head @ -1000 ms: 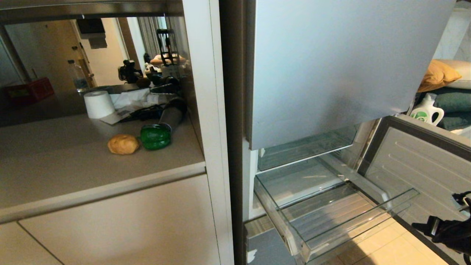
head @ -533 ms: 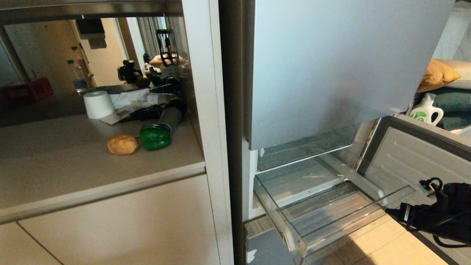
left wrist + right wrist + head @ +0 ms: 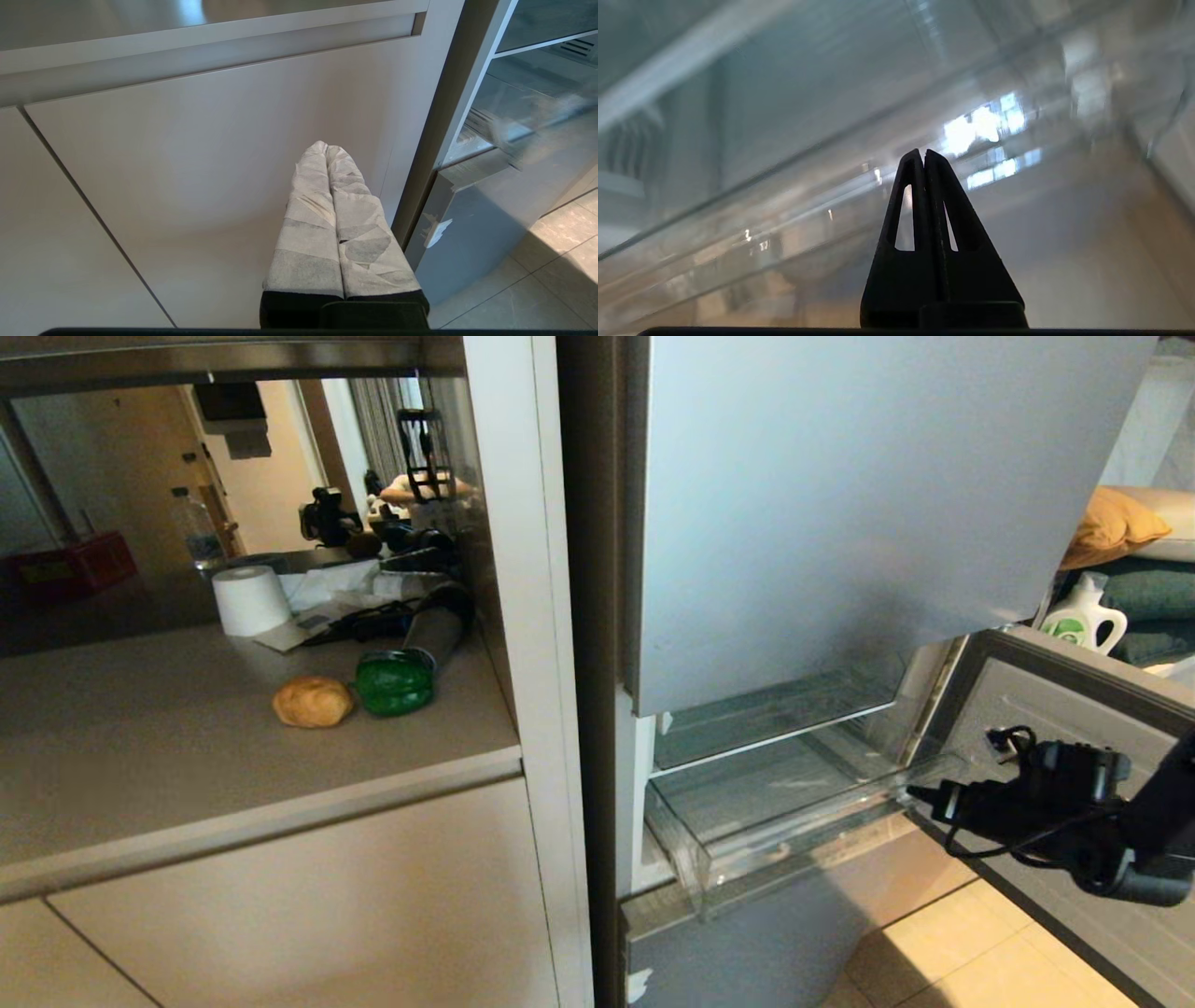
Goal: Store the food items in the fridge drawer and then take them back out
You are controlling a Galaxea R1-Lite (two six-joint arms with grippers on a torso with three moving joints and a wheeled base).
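Note:
The food items lie on the counter (image 3: 187,765) left of the fridge: a tan potato-like lump (image 3: 313,701) and, touching its right side, a glossy green pepper (image 3: 394,683). The fridge drawer stands open; its clear tray (image 3: 747,821) is pushed most of the way in and holds nothing, and its grey front panel (image 3: 1055,700) is swung out at the right. My right gripper (image 3: 910,793) is shut, tips at the tray's front right corner; in the right wrist view the right gripper (image 3: 923,151) faces clear plastic. My left gripper (image 3: 326,145), wrapped in white tape, is shut before a cabinet door.
A white paper roll (image 3: 250,600) and a grey-black hair dryer (image 3: 434,625) lie behind the food. The tall upper door (image 3: 840,523) hangs over the tray; the lowest panel (image 3: 747,943) is below it. A detergent bottle (image 3: 1083,613) stands far right, above tiled floor (image 3: 934,952).
My right gripper has risen and moved left toward the fridge. The clear tray, pulled far out before, has slid back in. The food has not moved.

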